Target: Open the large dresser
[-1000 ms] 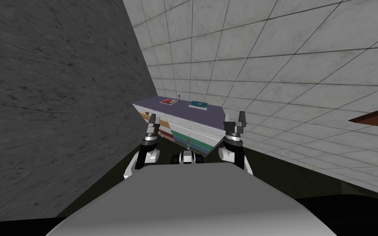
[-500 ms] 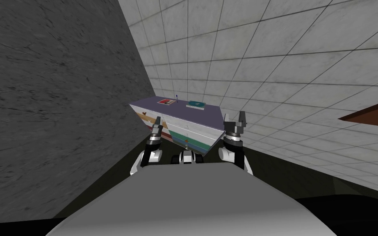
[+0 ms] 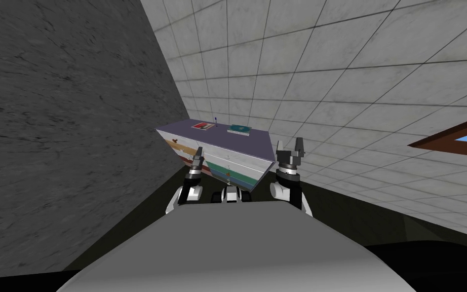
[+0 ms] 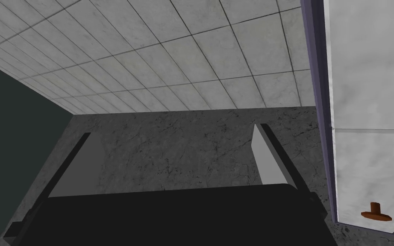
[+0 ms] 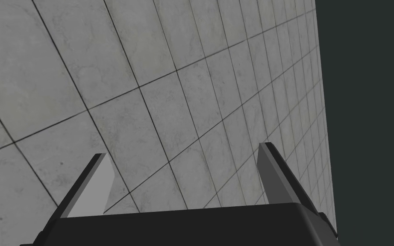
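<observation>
**Q:** Where does the dresser sit from you?
**A:** The dresser (image 3: 217, 161) is at 12 o'clock in your head view, set in the corner between the dark wall and the tiled wall. Its long axis runs roughly 10 to 4 o'clock. The drawer fronts face you and none looks pulled out.

**Q:** Which arm is nearer?
**A:** Your left gripper (image 3: 198, 151). It hangs just before the drawer fronts. Your right gripper (image 3: 290, 144) stands off the dresser's end, at about 1 o'clock.

**Q:** State of the hands?
**A:** Both are spread wide, holding nothing and touching nothing.

**Q:** What decides the next move?
**A:** A small brown knob (image 4: 375, 212) on a white drawer front. In the left wrist view it lies outside the finger gap, past one finger. Judgement — swing that hand sideways until the knob sits between the fingers, then close.
</observation>
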Controlling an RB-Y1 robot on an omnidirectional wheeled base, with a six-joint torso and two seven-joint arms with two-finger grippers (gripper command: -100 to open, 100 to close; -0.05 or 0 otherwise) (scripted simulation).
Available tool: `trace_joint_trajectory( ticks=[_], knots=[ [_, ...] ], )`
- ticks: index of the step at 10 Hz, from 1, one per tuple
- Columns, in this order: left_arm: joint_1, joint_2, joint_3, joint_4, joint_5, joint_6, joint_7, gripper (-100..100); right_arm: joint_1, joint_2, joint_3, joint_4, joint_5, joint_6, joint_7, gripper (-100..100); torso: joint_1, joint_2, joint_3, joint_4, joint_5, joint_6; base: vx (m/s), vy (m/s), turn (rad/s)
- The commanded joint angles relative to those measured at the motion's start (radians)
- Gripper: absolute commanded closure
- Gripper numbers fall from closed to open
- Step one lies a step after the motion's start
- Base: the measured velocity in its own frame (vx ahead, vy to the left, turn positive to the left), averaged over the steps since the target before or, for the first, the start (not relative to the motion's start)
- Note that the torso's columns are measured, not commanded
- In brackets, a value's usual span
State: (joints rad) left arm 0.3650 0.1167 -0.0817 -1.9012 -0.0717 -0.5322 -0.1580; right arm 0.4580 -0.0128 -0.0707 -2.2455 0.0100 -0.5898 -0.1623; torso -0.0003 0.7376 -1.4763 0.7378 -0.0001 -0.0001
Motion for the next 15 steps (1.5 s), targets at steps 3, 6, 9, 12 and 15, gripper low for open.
trace_joint_trajectory(
  ticks=[3,6,9,12,15],
  knots=[
    [-0.024,0.012,-0.014,0.118,-0.016,0.012,-0.005,-100,0.0,0.0,0.0,0.0,0.0,0.0,0.0,0,0.0,0.001,0.001,0.0,0.0,0.0,-0.009,-0.066,-0.036],
    [-0.044,0.012,-0.026,0.211,-0.031,0.026,-0.01,-100,0.0,0.0,0.0,0.0,0.0,0.0,0.0,0,0.001,-0.001,0.0,0.0,0.0,0.0,0.007,-0.086,-0.044],
    [-0.061,0.004,-0.037,0.287,-0.042,0.037,-0.014,-100,0.0,0.0,0.0,0.0,0.0,0.0,0.0,0,0.0,0.001,0.001,0.0,0.0,0.0,-0.002,-0.091,-0.04],
    [-0.076,-0.011,-0.046,0.357,-0.053,0.048,-0.018,-100,0.0,0.0,0.0,0.0,0.0,0.0,0.0,0,0.001,0.0,0.0,0.0,0.0,0.0,0.0,-0.07,-0.034],
    [-0.091,-0.05,-0.055,0.422,-0.063,0.057,-0.022,-100,0.0,0.0,0.0,0.0,0.0,0.0,0.0,0,0.001,0.0,0.0,0.0,0.0,0.0,0.003,-0.059,-0.032]
  ],
)
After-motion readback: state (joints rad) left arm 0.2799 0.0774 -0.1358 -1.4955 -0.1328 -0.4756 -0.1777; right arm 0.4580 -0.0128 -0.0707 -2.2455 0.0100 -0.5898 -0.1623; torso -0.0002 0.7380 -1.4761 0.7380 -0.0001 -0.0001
